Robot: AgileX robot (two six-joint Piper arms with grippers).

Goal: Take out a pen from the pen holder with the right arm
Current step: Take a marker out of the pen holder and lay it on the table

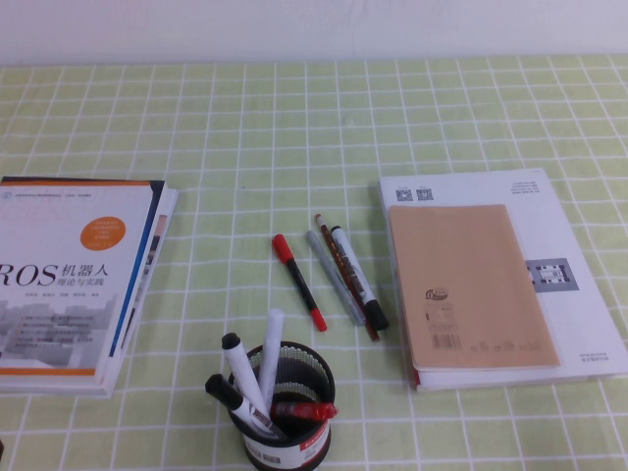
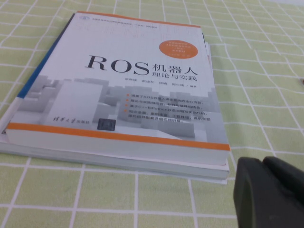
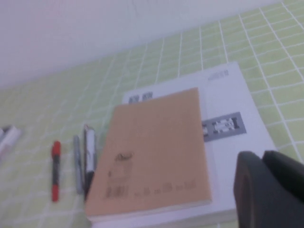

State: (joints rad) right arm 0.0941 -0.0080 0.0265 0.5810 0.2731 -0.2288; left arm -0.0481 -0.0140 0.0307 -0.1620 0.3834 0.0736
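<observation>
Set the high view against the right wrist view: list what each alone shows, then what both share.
High view only: the pen holder with its markers, and the ROS book. Right wrist view only: the right gripper, shut, near the white book. Both: that book, the tan notebook on it, the red pen. The left gripper, shut, shows in neither; it sits by the ROS book.

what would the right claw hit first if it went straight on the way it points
Probably the white book, beside the tan notebook; depth is unclear. The right claw hangs near that book; the left claw sits by the ROS book.
</observation>
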